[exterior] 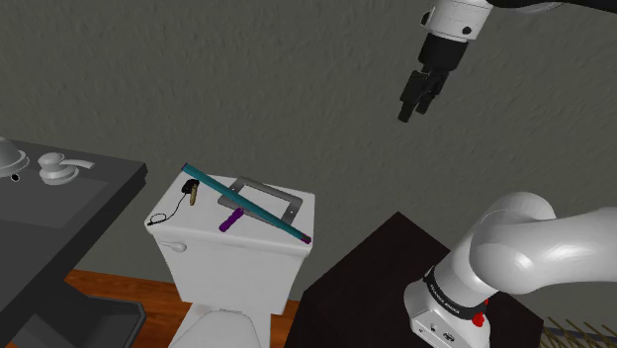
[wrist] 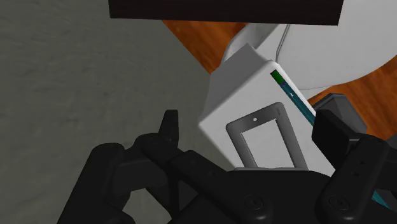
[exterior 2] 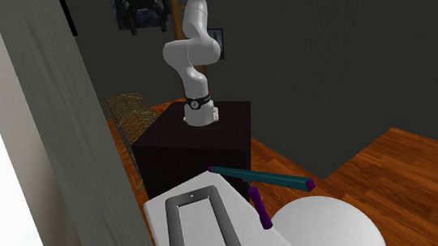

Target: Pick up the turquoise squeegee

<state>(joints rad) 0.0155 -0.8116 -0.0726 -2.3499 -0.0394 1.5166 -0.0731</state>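
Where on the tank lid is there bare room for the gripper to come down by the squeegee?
Bare tank lid runs along the bowl-side edge, between the black corded item and the purple handle. Further back it is crowded: the turquoise squeegee lies diagonally next to the grey frame. The open gripper hangs high up.

Wrist view: the gripper (wrist: 249, 119) body covers one end of the toilet tank (wrist: 238, 86) and most of the squeegee (wrist: 296, 98) (one thin teal strip shows along the tank's edge). Shoulder view: the black corded item (exterior: 168, 210) on the tank is too small to identify; the bottom edge crops the toilet bowl (exterior: 222, 326).
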